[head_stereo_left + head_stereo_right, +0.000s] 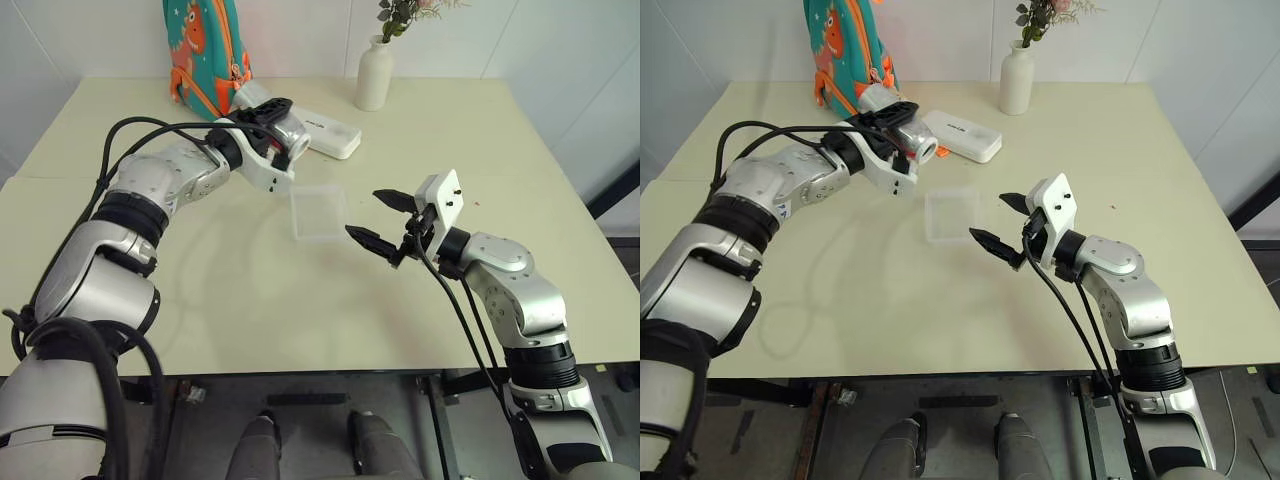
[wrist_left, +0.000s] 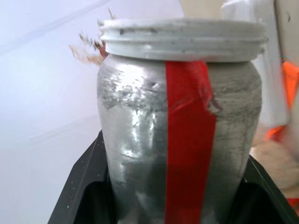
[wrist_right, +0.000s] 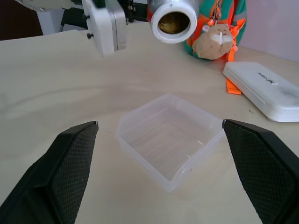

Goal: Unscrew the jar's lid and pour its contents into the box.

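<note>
The left gripper [image 1: 902, 135] is clamped tight on the jar [image 1: 915, 143], a small clear jar with a red label stripe, held on its side in the air above the cream table [image 1: 250, 300]. The jar's open white threaded mouth points toward the table's centre, and in the right wrist view brownish contents [image 3: 174, 22] show inside the mouth. The lid is off the jar.

The box [image 1: 318, 212], a shallow clear plastic square with rounded corners, sits on the table at about 5 o'clock from the jar's mouth, close by and lower. It looks empty. Its right wall faces the right gripper [image 1: 383, 218], whose two black fingers are spread wide and hold nothing. They hang just at 3 o'clock of the box, one fingertip close to the box's corner, not touching as far as can be told.

At 12 o'clock of the box, toward the far table edge, lies an oblong white case [image 1: 326, 133], with a teal and orange backpack [image 1: 205, 50] at 11 o'clock and a white vase [image 1: 374, 75] with a sprig at 1 o'clock. The jar hangs just in front of the case and backpack.

Bare tabletop lies at 6 o'clock of the box, down to the near edge, and at 9 o'clock under the left forearm. The right side of the table beyond the right arm is bare as well.
</note>
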`<state>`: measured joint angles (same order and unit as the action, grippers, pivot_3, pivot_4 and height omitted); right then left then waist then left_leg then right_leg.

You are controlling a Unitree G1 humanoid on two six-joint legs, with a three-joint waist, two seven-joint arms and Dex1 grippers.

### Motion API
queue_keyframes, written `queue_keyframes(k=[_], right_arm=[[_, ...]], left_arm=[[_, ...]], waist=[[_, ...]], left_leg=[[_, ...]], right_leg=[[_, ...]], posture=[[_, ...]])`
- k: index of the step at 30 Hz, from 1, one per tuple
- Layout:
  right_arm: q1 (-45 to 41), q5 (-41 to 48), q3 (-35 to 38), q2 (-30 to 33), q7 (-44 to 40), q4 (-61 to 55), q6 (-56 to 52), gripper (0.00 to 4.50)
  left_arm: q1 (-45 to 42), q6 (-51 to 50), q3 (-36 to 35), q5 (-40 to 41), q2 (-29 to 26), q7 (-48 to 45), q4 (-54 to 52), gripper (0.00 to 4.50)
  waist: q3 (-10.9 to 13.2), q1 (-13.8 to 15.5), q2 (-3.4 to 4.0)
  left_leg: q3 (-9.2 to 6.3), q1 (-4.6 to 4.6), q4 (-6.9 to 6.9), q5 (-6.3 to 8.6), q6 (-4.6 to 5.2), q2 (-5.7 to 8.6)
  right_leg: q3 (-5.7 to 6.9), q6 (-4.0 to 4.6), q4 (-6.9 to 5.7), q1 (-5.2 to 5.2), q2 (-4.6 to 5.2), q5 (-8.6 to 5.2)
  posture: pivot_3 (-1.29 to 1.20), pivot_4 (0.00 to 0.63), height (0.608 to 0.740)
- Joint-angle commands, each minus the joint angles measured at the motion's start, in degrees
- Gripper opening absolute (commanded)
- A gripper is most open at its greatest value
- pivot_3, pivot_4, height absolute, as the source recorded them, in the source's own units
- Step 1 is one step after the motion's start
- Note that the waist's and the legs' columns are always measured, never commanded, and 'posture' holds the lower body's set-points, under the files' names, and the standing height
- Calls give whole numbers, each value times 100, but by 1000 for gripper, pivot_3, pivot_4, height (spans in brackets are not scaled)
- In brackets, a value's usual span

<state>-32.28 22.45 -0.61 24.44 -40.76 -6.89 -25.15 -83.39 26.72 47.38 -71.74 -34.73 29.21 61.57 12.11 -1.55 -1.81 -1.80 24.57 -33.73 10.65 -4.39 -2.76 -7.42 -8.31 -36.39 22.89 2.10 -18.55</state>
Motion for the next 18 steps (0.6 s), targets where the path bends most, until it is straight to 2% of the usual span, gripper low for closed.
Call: queue_keyframes(k=[1,5,10,15,18], right_arm=[[5,156,217,-59,144,-293,4,4480],[33,235,292,-142,270,-356,-22,4480],[107,280,294,-194,353,-376,3,4480],[129,329,320,-241,401,-393,5,4480],[169,361,329,-200,392,-428,-13,4480]], left_arm=[[-418,-442,614,-757,171,759,333,2044],[-623,-312,959,-935,372,1146,611,2044],[-754,-502,1130,-1039,476,1182,721,2044],[-688,-180,867,-595,378,869,726,2044],[-532,429,268,236,211,211,688,2044]], waist=[[0,0,0],[0,-3,0],[0,5,-1],[0,0,-1],[0,-2,-1]], left_leg=[[0,5,0,2,0,0],[1,73,-7,2,-3,0],[4,75,-5,1,-5,0],[7,70,-15,1,-4,1],[7,69,-17,0,-7,1]], right_leg=[[0,-2,0,4,0,-2],[-2,-4,-21,80,0,-3],[-2,3,-36,89,0,-12],[-4,3,-51,87,0,-12],[-4,3,-58,88,-1,-12]], posture=[[0,150,740],[0,150,740],[0,150,740],[0,150,740],[0,150,740]])
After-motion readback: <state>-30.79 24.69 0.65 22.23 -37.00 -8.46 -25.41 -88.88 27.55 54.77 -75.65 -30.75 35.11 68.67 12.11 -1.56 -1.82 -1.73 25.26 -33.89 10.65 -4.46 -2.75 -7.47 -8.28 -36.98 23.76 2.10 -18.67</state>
